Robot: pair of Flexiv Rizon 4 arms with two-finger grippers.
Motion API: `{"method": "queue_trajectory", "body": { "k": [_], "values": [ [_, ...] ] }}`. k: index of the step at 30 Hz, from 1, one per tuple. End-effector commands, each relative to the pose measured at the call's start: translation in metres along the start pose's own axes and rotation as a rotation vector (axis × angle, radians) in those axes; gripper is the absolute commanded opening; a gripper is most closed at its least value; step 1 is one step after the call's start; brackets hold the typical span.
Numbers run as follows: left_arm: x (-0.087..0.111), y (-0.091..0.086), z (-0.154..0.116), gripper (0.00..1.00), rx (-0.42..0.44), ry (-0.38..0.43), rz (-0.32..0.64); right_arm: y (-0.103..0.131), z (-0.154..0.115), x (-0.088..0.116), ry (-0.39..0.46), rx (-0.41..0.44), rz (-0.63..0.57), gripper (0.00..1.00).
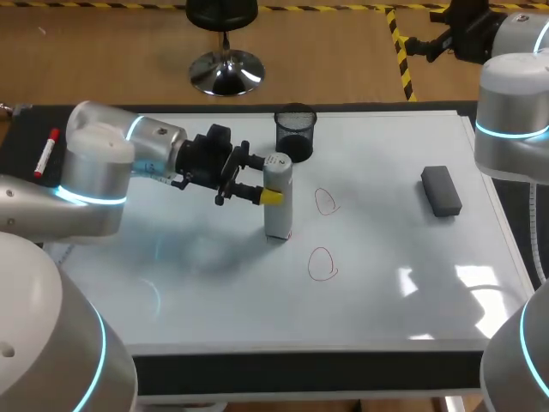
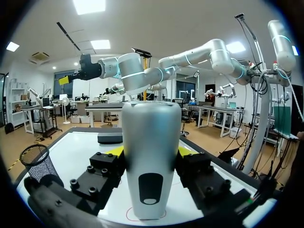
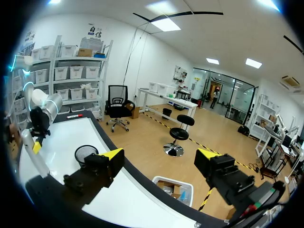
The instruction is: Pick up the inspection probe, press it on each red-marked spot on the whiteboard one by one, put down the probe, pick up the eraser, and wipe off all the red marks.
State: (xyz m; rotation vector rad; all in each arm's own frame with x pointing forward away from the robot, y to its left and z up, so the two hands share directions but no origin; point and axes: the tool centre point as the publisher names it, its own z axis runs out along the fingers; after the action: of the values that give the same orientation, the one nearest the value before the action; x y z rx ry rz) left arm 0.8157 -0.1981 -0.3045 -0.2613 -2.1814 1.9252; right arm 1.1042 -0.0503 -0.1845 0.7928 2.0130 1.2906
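Observation:
The inspection probe (image 1: pixel 278 206), a silver cylinder, stands upright on the whiteboard (image 1: pixel 386 283). My left gripper (image 1: pixel 276 190) is shut on its upper half from the side. In the left wrist view the probe (image 2: pixel 151 161) fills the gap between the yellow-tipped fingers (image 2: pixel 115 151), and its base rests on a red mark (image 2: pixel 130 217). Two more red loops (image 1: pixel 326 202) (image 1: pixel 322 264) lie to the probe's right. The dark grey eraser (image 1: pixel 441 190) lies flat at the board's right. My right gripper (image 3: pixel 159 159) hangs open and empty beyond the board's far right corner.
A black mesh cup (image 1: pixel 295 133) stands at the back of the board, just behind the probe. A red marker pen (image 1: pixel 46 152) lies on the dark strip left of the board. The board's front edge is bare white surface.

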Motion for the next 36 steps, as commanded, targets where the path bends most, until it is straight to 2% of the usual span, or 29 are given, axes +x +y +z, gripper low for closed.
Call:
{"method": "queue_trajectory", "body": {
  "k": [1, 21, 23, 27, 32, 34, 36],
  "values": [
    [-0.001, 0.009, -0.001, 0.0, 0.003, 0.009, 0.002, 0.0, 0.0, 0.0, 0.0, 0.0, 0.0, 1.0],
    [-0.001, 0.008, -0.001, 0.0, 0.003, 0.009, 0.002, 0.0, 0.0, 0.0, 0.0, 0.0, 0.0, 1.0],
    [-0.001, 0.008, -0.001, 0.0, 0.003, 0.009, 0.002, 0.006, 0.002, -0.008, 0.031, 0.079, 0.049, 1.0],
    [-0.001, 0.008, -0.001, 0.0, 0.003, 0.009, 0.002, 0.016, -0.002, -0.012, 0.03, 0.223, 0.145, 1.0],
    [-0.001, 0.008, -0.001, 0.0, 0.003, 0.009, 0.002, 0.035, -0.022, 0.001, 0.04, 0.389, 0.282, 1.0],
    [-0.001, 0.008, -0.001, 0.0, 0.003, 0.009, 0.002, 0.044, -0.029, 0.009, 0.042, 0.496, 0.319, 1.0],
    [-0.001, 0.008, -0.001, 0.0, 0.003, 0.009, 0.002, 0.052, -0.035, 0.02, 0.077, 0.585, 0.441, 1.0]
  ]
}}
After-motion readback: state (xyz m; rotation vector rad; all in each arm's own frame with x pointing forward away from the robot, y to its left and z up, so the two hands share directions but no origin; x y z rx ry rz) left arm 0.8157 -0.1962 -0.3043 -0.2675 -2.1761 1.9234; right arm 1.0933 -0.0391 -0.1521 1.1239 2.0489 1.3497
